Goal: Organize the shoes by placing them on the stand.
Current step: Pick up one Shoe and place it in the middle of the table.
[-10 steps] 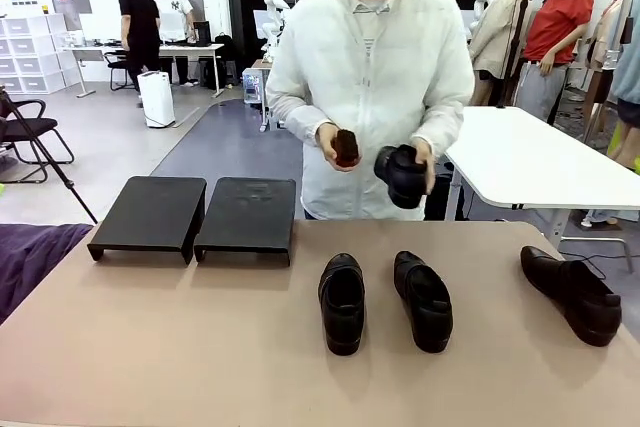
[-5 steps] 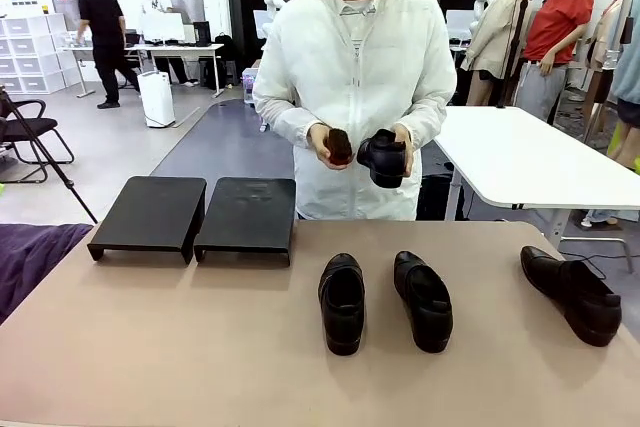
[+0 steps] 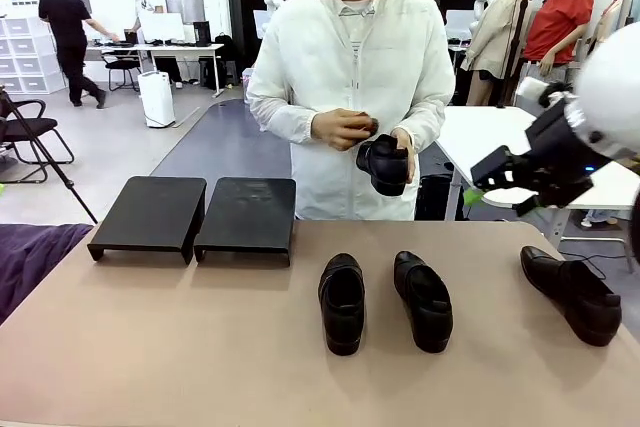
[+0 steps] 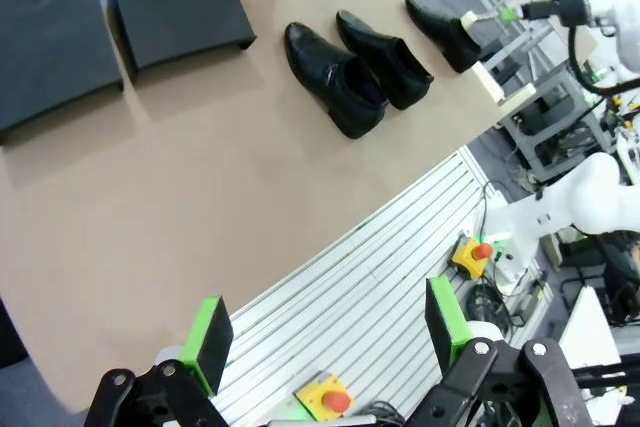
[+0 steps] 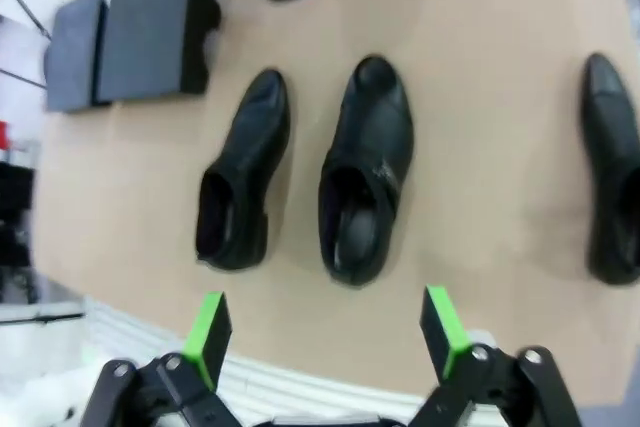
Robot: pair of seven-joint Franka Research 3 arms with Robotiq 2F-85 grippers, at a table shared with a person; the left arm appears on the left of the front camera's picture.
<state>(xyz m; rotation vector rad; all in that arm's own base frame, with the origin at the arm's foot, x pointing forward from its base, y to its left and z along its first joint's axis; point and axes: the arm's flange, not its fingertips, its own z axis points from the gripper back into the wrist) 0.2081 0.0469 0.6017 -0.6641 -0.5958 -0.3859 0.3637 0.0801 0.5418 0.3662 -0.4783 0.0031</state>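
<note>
Three black shoes lie on the tan table: two side by side in the middle [image 3: 342, 302] [image 3: 422, 299] and one at the right edge [image 3: 572, 292]. The person across the table holds another shoe [image 3: 385, 162] in one hand at chest height. The stand, two low black platforms [image 3: 150, 212] [image 3: 248, 212], sits at the back left with nothing on it. My right gripper [image 3: 478, 185] hangs open in the air above the right side of the table; from above it sees the middle pair [image 5: 240, 172] [image 5: 365, 172]. My left gripper [image 4: 325, 332] is open, high over the table's near edge.
A purple cloth [image 3: 30, 257] lies beyond the table's left edge. A white table [image 3: 530, 157] stands behind on the right. Below the near edge are an aluminium frame and emergency-stop buttons [image 4: 475, 252]. Bare tabletop lies in front of the stand.
My right arm has come into the front view from the right. The person has drawn the held shoe closer and closed the other hand over the small brown thing they held.
</note>
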